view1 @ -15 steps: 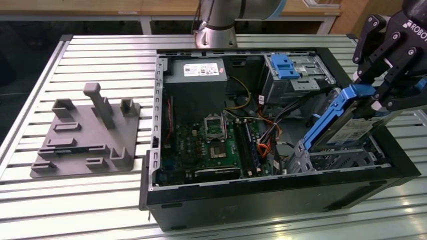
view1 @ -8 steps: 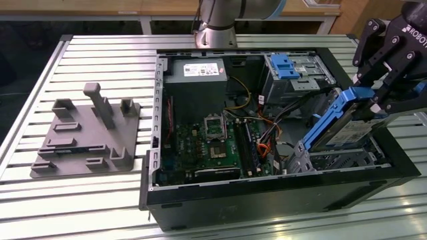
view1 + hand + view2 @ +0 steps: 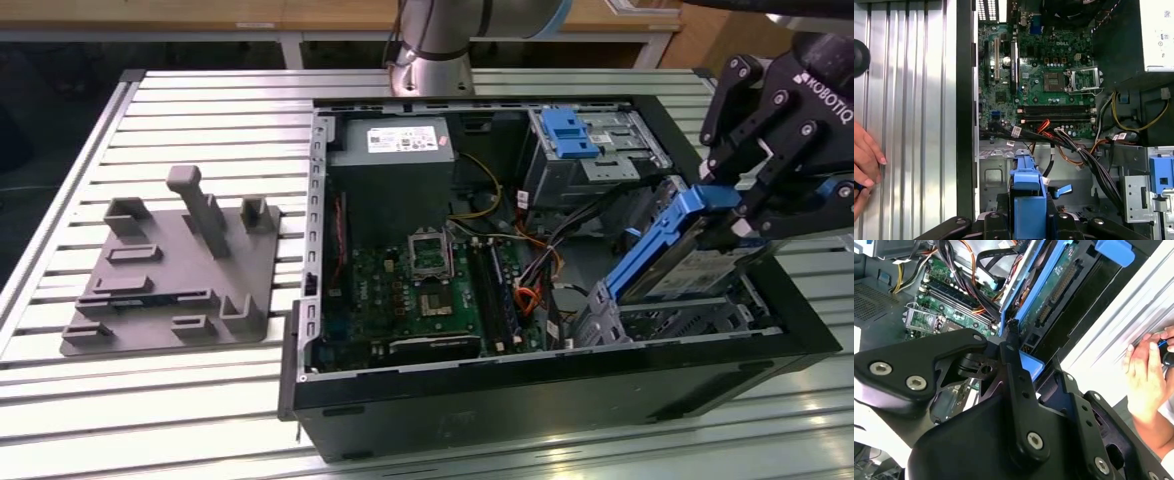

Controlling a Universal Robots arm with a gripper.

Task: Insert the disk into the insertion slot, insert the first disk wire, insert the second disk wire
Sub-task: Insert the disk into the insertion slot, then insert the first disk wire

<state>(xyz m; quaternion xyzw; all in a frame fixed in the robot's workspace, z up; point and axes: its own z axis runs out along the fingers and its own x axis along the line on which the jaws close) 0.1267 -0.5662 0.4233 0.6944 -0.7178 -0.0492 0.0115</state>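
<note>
Gripper point(image 3: 738, 212) clamped on disk point(image 3: 678, 262) by its blue carrier point(image 3: 697, 203); disk tilted, lower end at slot point(image 3: 694, 322). 1 hand point(image 3: 864, 165) rests on table point(image 3: 914, 100).

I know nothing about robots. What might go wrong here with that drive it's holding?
The silver hard drive in its bright blue plastic carrier, held by the gripper, leans tilted at the perforated grey sheet-metal cage; it may jam on the rim.
The black and orange cable bundle beside the cage could get pinched.
A person's hand rests on the slatted metal table near the black computer case; the arm might strike it.
</note>
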